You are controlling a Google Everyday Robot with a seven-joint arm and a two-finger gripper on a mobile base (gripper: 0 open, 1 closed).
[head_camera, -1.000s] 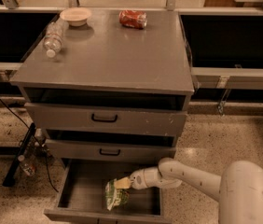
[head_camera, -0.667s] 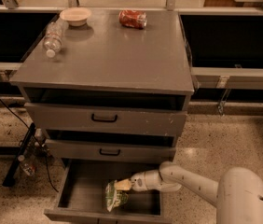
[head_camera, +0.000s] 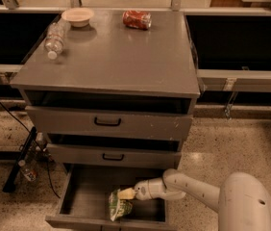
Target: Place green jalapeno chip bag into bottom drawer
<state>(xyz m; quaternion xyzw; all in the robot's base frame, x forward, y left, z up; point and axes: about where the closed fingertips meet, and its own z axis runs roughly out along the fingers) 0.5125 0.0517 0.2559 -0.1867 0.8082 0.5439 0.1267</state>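
Speckled stone floor (head_camera: 231, 143) surrounds the grey cabinet (head_camera: 126, 66), and only the lowest tray matters to you. The bottom drawer (head_camera: 85, 191) stands pulled out at the cabinet's foot, its flat floor bare toward the drawer's left half. The green jalapeno chip bag (head_camera: 118, 207) is already inside it, right of the drawer's middle and close to the front lip. Its long axis runs roughly from drawer back to drawer front, tilted, with the upper end raised.

That raised end meets the gripper (head_camera: 127, 193), which reaches in from the cabinet's right side on the single arm (head_camera: 193, 189). The bag hangs just below and forward of the pale fingers, which look clamped on that upper end, though the contact is dim. So your coming move is a release followed by a withdrawal to the right, and the space above the gripper is open.

On the cabinet's top, a red can (head_camera: 136, 19), a bottle (head_camera: 55, 36) and a bowl (head_camera: 78, 16) lie well clear.
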